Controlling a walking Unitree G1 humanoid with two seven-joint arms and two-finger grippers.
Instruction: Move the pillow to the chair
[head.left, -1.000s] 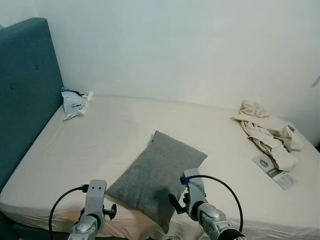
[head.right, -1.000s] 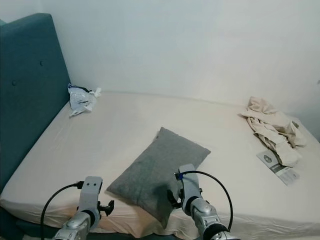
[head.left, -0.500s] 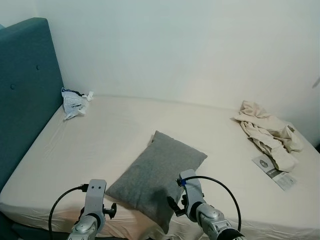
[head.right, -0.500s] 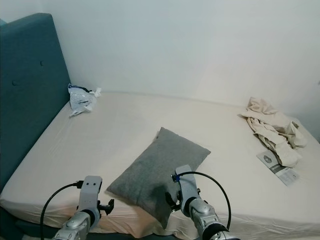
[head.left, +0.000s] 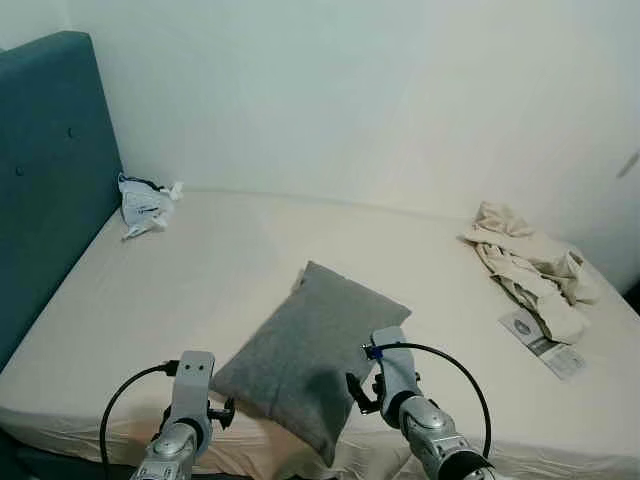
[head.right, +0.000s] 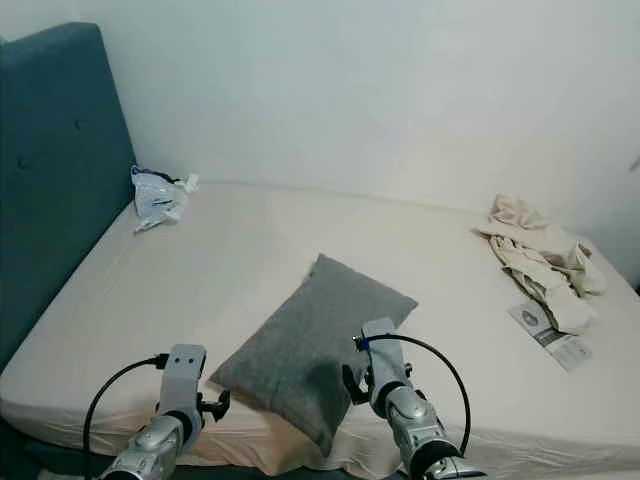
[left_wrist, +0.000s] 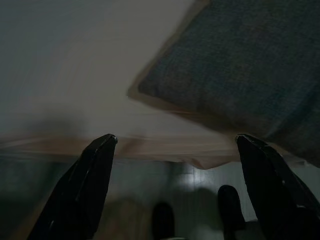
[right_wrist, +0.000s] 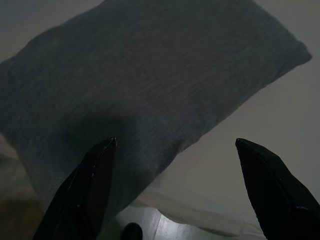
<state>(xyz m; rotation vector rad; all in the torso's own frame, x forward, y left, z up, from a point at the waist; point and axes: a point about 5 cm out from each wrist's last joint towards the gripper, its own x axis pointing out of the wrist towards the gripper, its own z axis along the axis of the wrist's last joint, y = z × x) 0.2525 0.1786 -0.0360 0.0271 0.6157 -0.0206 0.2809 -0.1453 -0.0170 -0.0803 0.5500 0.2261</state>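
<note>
Grey pillow (head.left: 313, 352) on bed (head.left: 200, 270), near front edge; both hands open, short of it.

Pillow lies flat and slantwise on the cream sheet, one corner overhanging the front edge of the mattress. Left hand (left_wrist: 175, 142): fingers spread wide, held low at the bed's front edge, just off the pillow's near left corner, not touching. Right hand (right_wrist: 175, 145): fingers likewise spread, poised over the pillow's near right side, nothing between them. Both silver arms reach in from below, left arm (head.left: 185, 420) beside the pillow, right arm (head.left: 410, 405) against its right edge. Teal headboard (head.left: 45, 180) on the left. White crumpled bag (head.left: 143, 205) in the far left corner by the headboard. Beige heap of clothes (head.left: 528, 270) at far right, a printed leaflet (head.left: 543, 343) just in front of it. Pale wall (head.left: 350, 90) behind.
</note>
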